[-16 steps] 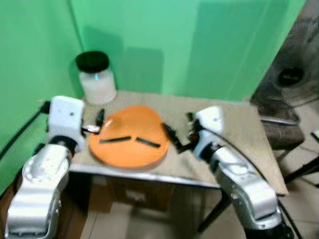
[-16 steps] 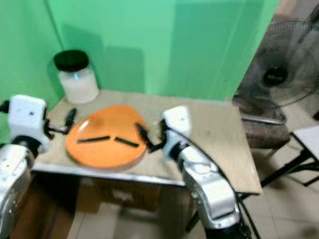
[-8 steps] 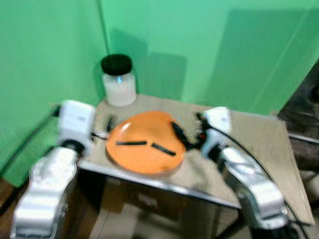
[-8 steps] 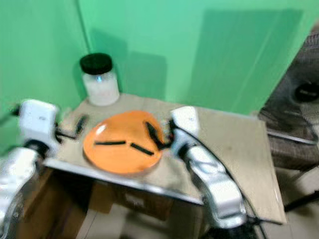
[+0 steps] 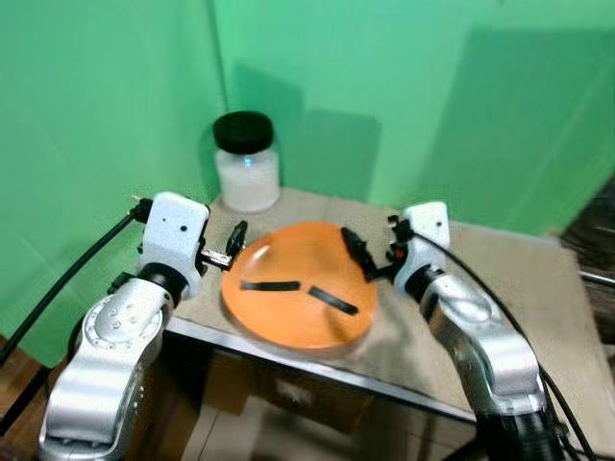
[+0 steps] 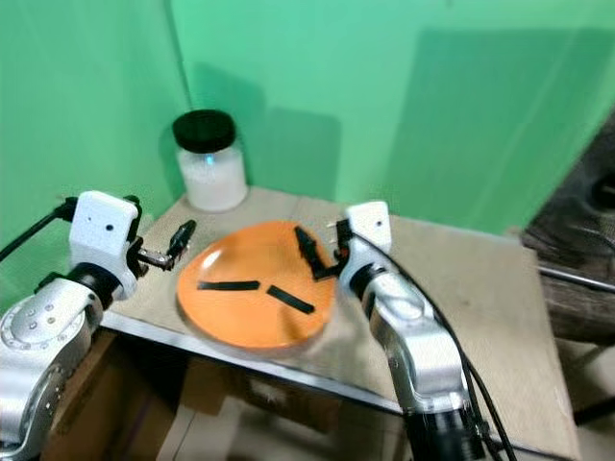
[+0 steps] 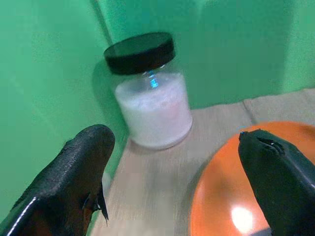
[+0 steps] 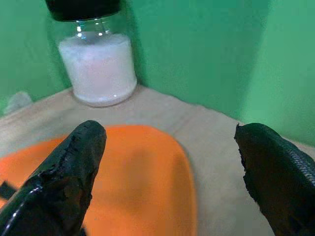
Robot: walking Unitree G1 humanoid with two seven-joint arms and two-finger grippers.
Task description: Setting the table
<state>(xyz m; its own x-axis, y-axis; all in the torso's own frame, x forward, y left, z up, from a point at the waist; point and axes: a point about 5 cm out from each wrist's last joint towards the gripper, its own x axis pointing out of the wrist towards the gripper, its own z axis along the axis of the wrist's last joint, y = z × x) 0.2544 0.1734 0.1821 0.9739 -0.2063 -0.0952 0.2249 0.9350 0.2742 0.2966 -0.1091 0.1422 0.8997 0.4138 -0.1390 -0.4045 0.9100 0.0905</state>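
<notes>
An orange plate (image 5: 298, 322) lies on the small wooden table (image 5: 509, 279), near its front left. Two short black strips (image 5: 269, 285) (image 5: 333, 301) lie on the plate. My left gripper (image 5: 233, 240) hovers just off the plate's left rim, open; in the left wrist view its fingers (image 7: 83, 162) stand wide apart with the plate's edge (image 7: 221, 196) by one of them. My right gripper (image 5: 357, 252) hangs over the plate's far right rim, open, fingers (image 8: 74, 162) spread above the plate (image 8: 142, 182).
A glass jar (image 5: 246, 163) of white powder with a black lid stands at the table's back left corner, close to the green walls (image 5: 404, 86). A cardboard box (image 5: 288, 394) sits under the table. The table's right half is bare.
The camera has swung left and the picture has sharpened. Both grippers stay beside the plate; the right one now sits a little further over its far rim.
</notes>
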